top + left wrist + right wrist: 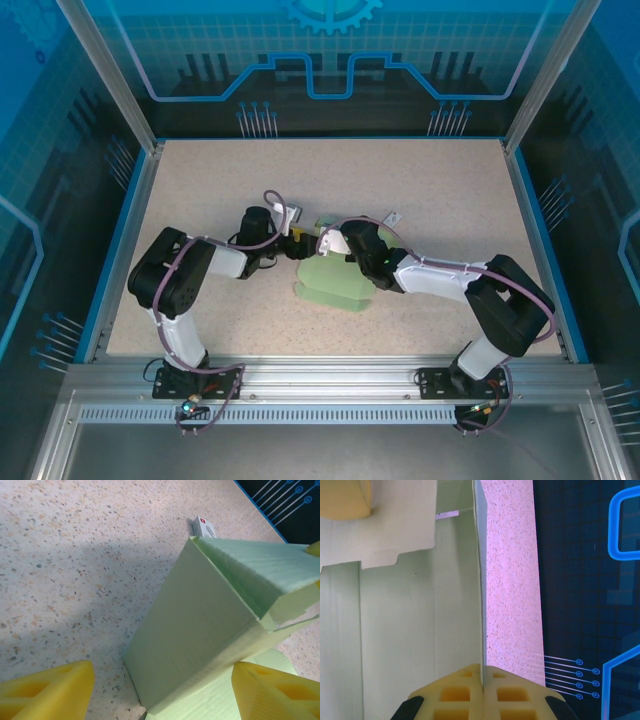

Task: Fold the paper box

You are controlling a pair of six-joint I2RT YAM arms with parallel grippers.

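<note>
**Mid-frame on the table [200, 200], the paper box [335, 278] is standing partly folded**

Edge-on between its closed pads, the right gripper [482, 677] is pinching one upright panel. Wide apart, the left gripper [160, 692] fingers are straddling another raised wall, gripping nothing.

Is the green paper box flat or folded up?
Partly folded: the paper box has walls standing up off the table while other panels lie flat, and the right gripper pinches one panel's edge.
</note>
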